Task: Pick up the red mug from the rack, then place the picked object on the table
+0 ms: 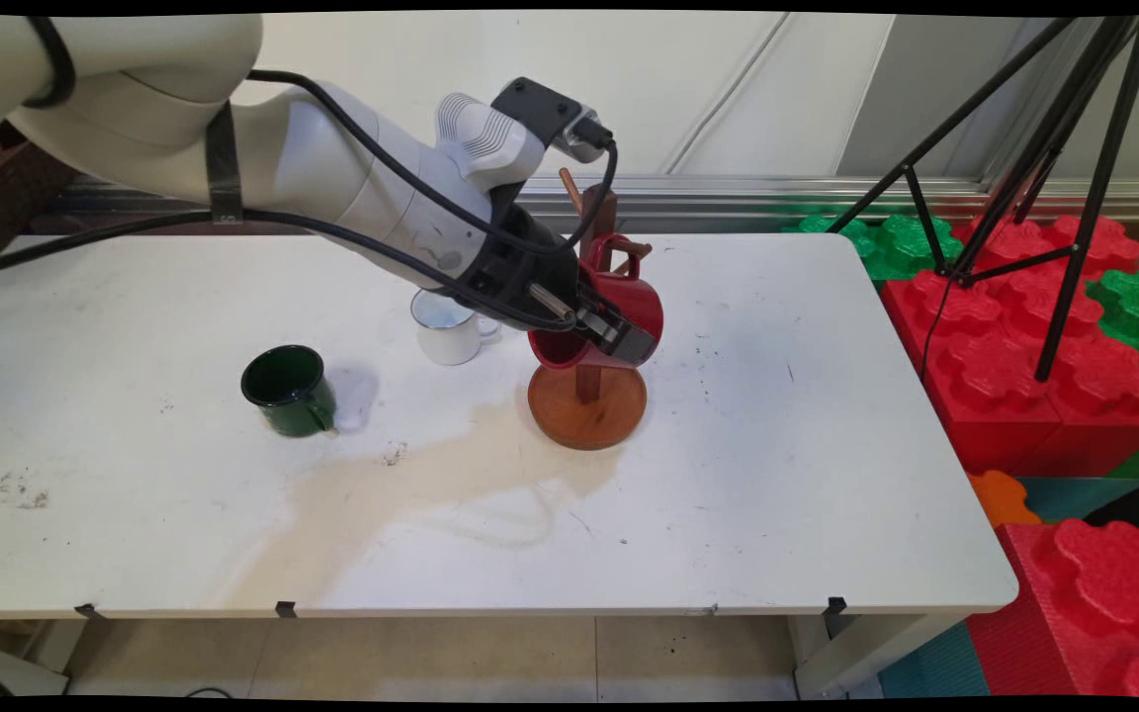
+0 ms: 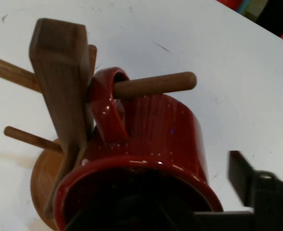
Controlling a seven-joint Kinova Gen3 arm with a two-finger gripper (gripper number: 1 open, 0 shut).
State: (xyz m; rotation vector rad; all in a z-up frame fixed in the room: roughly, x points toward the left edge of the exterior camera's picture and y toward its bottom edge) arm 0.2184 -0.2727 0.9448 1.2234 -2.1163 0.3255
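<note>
Here fingers (image 1: 612, 334) grasping one red mug (image 1: 619, 307) on peg of mug tree (image 1: 586, 405); one green mug (image 1: 290, 390), one white mug (image 1: 446, 329) on table (image 1: 777, 475).

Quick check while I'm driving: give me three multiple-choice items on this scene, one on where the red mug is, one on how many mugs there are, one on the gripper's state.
1. Where is the red mug?
A. flat on the table
B. hanging by its handle on a peg of the wooden mug tree
C. inside the green mug

2. How many mugs are visible?
A. two
B. three
C. four

3. The gripper is:
A. shut on the red mug's rim
B. open above the white mug
C. out of view

Answers: 1 B, the peg passes through the handle; 2 B, red, green mug, white mug; 3 A, fingers straddle the rim.
</note>
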